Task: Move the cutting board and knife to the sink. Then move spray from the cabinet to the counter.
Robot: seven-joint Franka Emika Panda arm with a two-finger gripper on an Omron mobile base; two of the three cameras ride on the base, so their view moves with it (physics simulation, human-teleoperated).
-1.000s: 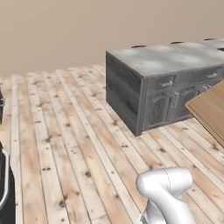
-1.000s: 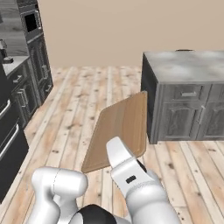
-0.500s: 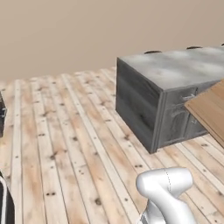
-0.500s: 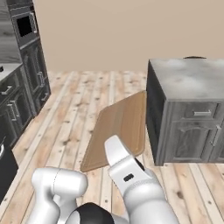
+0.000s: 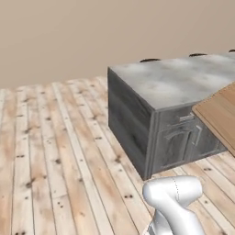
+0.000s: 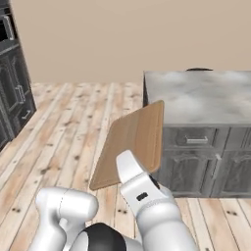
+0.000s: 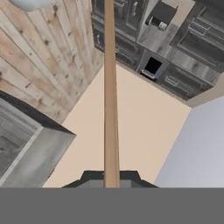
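Note:
I hold the cutting board (image 6: 133, 141), a plain light-brown wooden board, tilted up in front of my wrist over the plank floor. Its corner juts in at the right edge of the left base view as the cutting board (image 5: 219, 114). In the hand view the cutting board (image 7: 110, 87) runs edge-on straight up from my gripper (image 7: 110, 178), which is shut on it, a dark fingertip (image 7: 92, 176) on each side. A counter (image 6: 201, 95) with a grey-white marbled top over dark grey base cabinets stands just behind the board. The knife, the spray and the sink are out of view.
The counter block (image 5: 170, 82) stands as an island with drawers and panelled doors (image 6: 196, 166). Tall dark cabinets (image 6: 13, 88) line the left wall. Far kitchen units (image 7: 175, 39) appear in the hand view. Open wooden floor (image 5: 55, 151) lies to the island's left.
The whole picture has shifted, so the base has driven: the island now looks larger and nearer in both base views. The board stays in my grip at the same tilt.

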